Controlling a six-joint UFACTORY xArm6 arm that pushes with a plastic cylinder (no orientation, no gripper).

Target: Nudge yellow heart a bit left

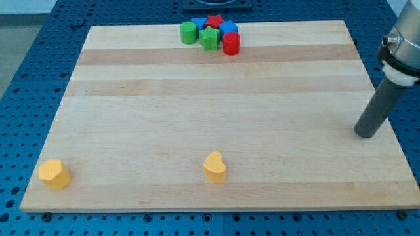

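The yellow heart (215,166) lies near the view's bottom, about the middle of the wooden board (216,111). My tip (365,134) rests on the board near its right edge, far to the right of the heart and a little above it. The dark rod rises from the tip toward the view's upper right.
A second yellow block (54,174), a hexagon, sits at the board's bottom left corner. At the top middle is a tight cluster: a green cylinder (189,32), a green star-like block (209,38), a red cylinder (231,44), a red star (214,21) and blue blocks (228,27).
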